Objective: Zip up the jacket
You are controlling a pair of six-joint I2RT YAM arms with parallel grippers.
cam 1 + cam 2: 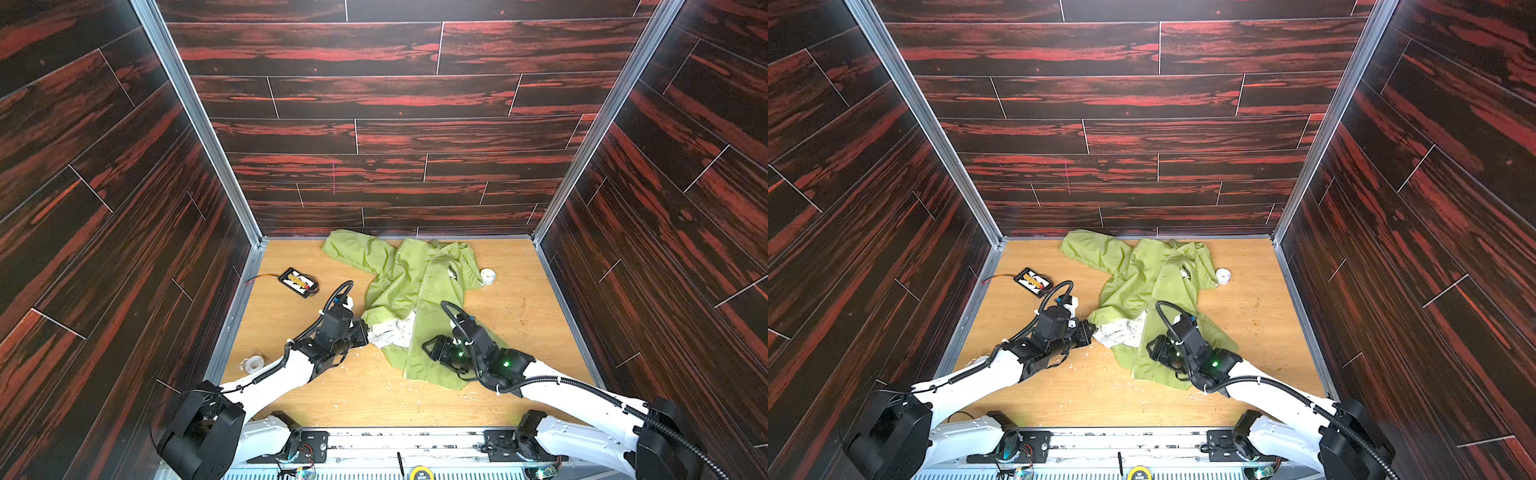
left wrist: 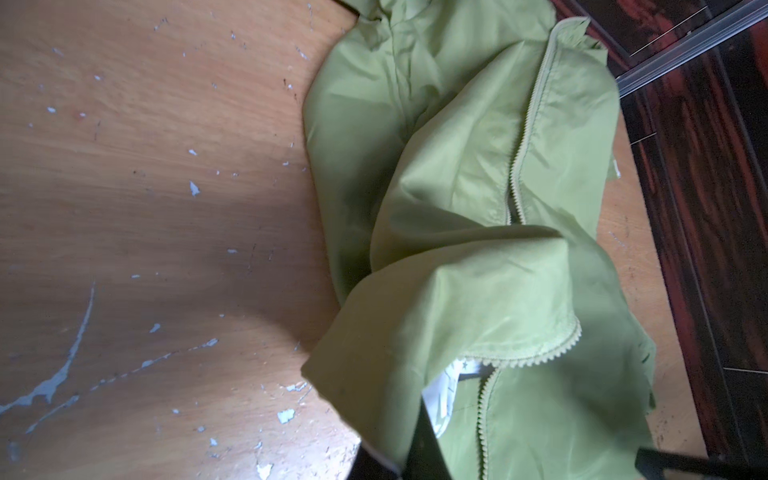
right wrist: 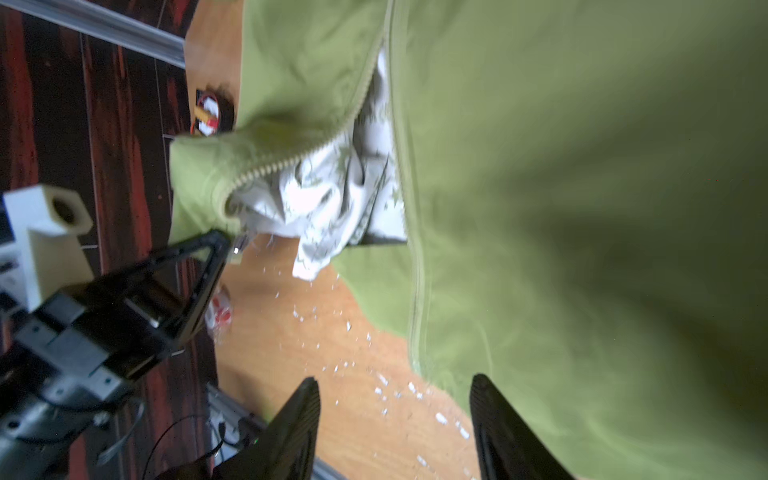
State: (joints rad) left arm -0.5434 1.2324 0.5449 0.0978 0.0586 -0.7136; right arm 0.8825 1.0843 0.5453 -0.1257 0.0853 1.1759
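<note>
Item: one lime-green jacket (image 1: 415, 282) (image 1: 1142, 274), lying crumpled on the wooden counter (image 1: 519, 332), centre to upper centre of the floor area in both top views, collar toward the back wall, hem toward the lower edge of the frame. Front zipper (image 1: 419, 299) (image 2: 523, 137): rows meet on the stretch nearer the collar and part nearer the hem, where white patterned lining (image 1: 392, 332) (image 3: 332, 195) shows through. Small dark logo (image 1: 452, 274) on the chest, right of the zipper. Left gripper (image 1: 365, 330) (image 1: 1090, 330): left of centre, closed tight, clamped on the jacket's loose front edge beside the lining; the right wrist view shows its tip (image 3: 226, 245) at that green edge. Right gripper (image 1: 430, 347) (image 3: 395, 378): right of centre, low over the hem panel, fingers apart, one over bare counter and one over green cloth, with the panel's edge between them; nothing clamped. Other items: flat black pack with red and yellow wires (image 1: 299, 282), left of the jacket, well apart from it; white tape roll (image 1: 487, 275), just beside the jacket's right edge; clear tape roll (image 1: 254, 363), lower left, near the left arm. Counter surface scuffed, with pale flecks.
</note>
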